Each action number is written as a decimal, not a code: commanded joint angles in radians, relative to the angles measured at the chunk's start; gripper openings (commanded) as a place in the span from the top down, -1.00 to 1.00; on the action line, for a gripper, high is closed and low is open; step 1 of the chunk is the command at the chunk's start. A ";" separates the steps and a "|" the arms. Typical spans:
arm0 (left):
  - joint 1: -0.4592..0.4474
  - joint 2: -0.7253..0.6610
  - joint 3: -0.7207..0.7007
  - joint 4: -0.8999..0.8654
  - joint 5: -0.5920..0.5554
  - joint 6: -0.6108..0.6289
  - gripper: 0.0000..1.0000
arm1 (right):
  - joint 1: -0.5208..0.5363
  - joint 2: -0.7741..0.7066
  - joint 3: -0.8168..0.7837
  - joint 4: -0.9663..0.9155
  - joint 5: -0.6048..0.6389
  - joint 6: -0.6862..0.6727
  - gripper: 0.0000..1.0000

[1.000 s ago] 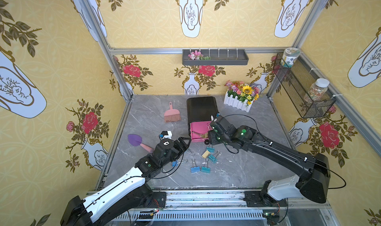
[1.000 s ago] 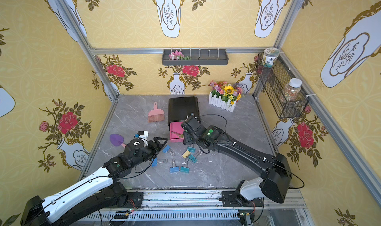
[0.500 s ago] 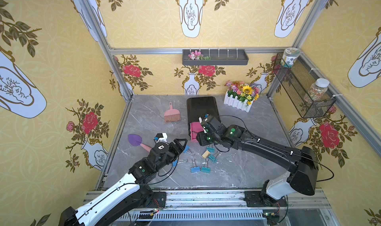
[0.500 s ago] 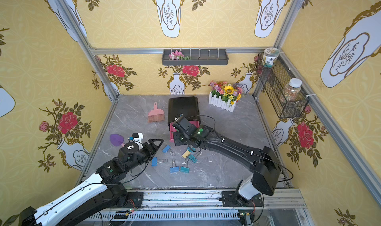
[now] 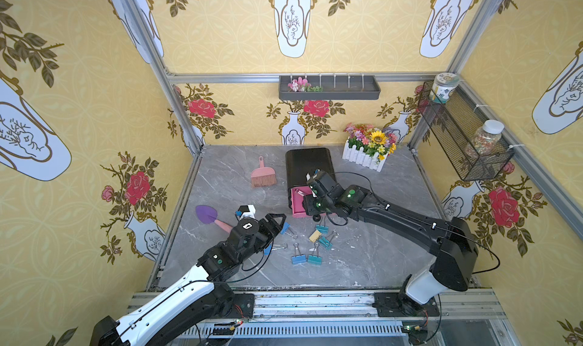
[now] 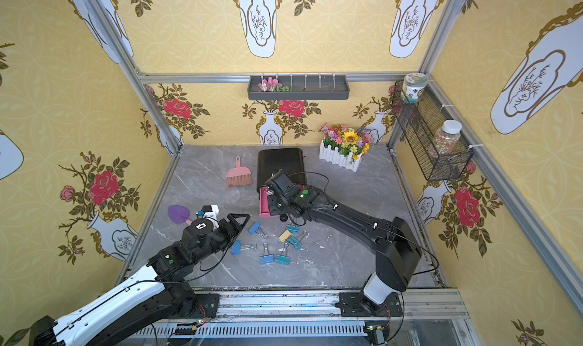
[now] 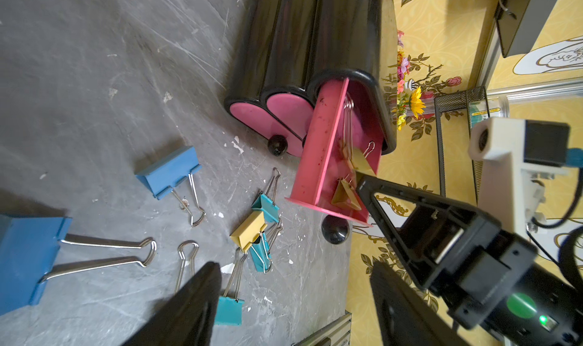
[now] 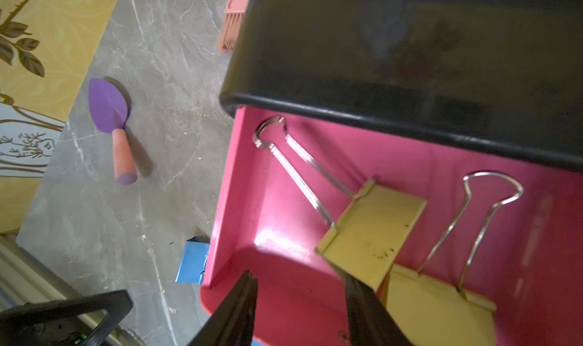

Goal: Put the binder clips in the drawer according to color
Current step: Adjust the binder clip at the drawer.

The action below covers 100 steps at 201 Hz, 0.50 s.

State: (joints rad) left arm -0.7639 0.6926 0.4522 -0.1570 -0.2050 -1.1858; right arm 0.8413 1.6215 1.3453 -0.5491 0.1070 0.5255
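Note:
The pink drawer (image 5: 296,206) (image 6: 262,207) stands pulled out of the black cabinet (image 5: 309,163). Two gold binder clips (image 8: 372,227) (image 8: 441,309) lie inside it. My right gripper (image 8: 299,297) (image 5: 310,199) hangs open over the drawer, with only the pink floor between its fingers. One gold clip rests against the outside of a finger. On the table lie blue clips (image 5: 285,229) (image 5: 298,259) (image 7: 167,171), teal clips (image 5: 314,259) (image 5: 321,228) and a gold clip (image 5: 315,235) (image 7: 247,231). My left gripper (image 5: 277,223) (image 7: 296,297) is open and empty, well above the table near the blue clips.
A pink brush (image 5: 263,177) lies left of the cabinet. A purple trowel (image 5: 206,214) lies near the left wall, close behind my left wrist. A white flower box (image 5: 367,149) stands at the back right. A wire basket (image 5: 463,139) with jars hangs on the right wall.
My right gripper has moved leftward over the open drawer and its jaws have narrowed a little. My left arm has drawn back slightly towards the front.

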 commanded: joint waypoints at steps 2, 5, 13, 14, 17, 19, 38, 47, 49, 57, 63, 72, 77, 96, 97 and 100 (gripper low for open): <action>0.002 0.001 -0.004 0.014 0.004 0.007 -0.61 | -0.013 0.018 0.024 0.031 0.026 -0.029 -0.05; 0.002 0.001 -0.004 0.013 0.003 0.008 -0.61 | -0.015 0.020 0.028 0.033 0.024 -0.031 -0.05; 0.002 0.002 -0.003 0.008 0.002 0.013 -0.60 | -0.019 0.026 0.040 0.039 0.022 -0.035 -0.07; 0.002 0.002 -0.003 0.008 0.002 0.014 -0.60 | -0.020 0.027 0.042 0.039 0.022 -0.037 -0.07; 0.002 0.004 -0.002 0.006 0.002 0.016 -0.60 | -0.021 0.030 0.049 0.040 0.021 -0.039 -0.08; 0.001 0.005 -0.001 0.005 0.001 0.017 -0.61 | -0.021 0.030 0.053 0.040 0.019 -0.040 -0.08; 0.002 0.014 0.005 -0.011 0.001 0.032 -0.60 | -0.018 0.024 0.086 0.039 0.021 -0.057 -0.10; 0.002 0.020 0.006 -0.016 0.004 0.044 -0.60 | -0.018 0.003 0.086 0.043 0.021 -0.062 -0.13; 0.002 0.020 0.006 -0.017 0.005 0.047 -0.60 | -0.017 -0.003 0.085 0.044 0.021 -0.062 -0.13; 0.002 0.025 0.006 -0.027 0.009 0.058 -0.59 | -0.014 -0.032 0.079 0.044 0.024 -0.064 -0.14; 0.002 0.029 0.008 -0.037 0.012 0.068 -0.59 | -0.010 -0.060 0.069 0.043 0.030 -0.065 -0.16; 0.002 0.035 0.008 -0.049 0.019 0.088 -0.58 | -0.004 -0.111 0.042 0.041 0.047 -0.069 -0.18; 0.002 0.038 0.008 -0.056 0.024 0.097 -0.58 | 0.001 -0.144 0.024 0.039 0.061 -0.070 -0.20; 0.001 0.055 -0.001 -0.079 0.048 0.115 -0.57 | 0.007 -0.285 -0.098 0.006 0.131 -0.041 -0.24; 0.002 0.056 -0.002 -0.079 0.051 0.115 -0.57 | 0.007 -0.294 -0.106 0.006 0.135 -0.040 -0.24; 0.002 0.058 -0.006 -0.078 0.057 0.115 -0.57 | 0.006 -0.319 -0.130 0.001 0.143 -0.033 -0.24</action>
State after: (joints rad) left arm -0.7639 0.7349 0.4561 -0.2001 -0.1860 -1.1191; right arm 0.8444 1.4334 1.3273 -0.5198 0.1539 0.4679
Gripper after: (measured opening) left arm 0.788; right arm 0.616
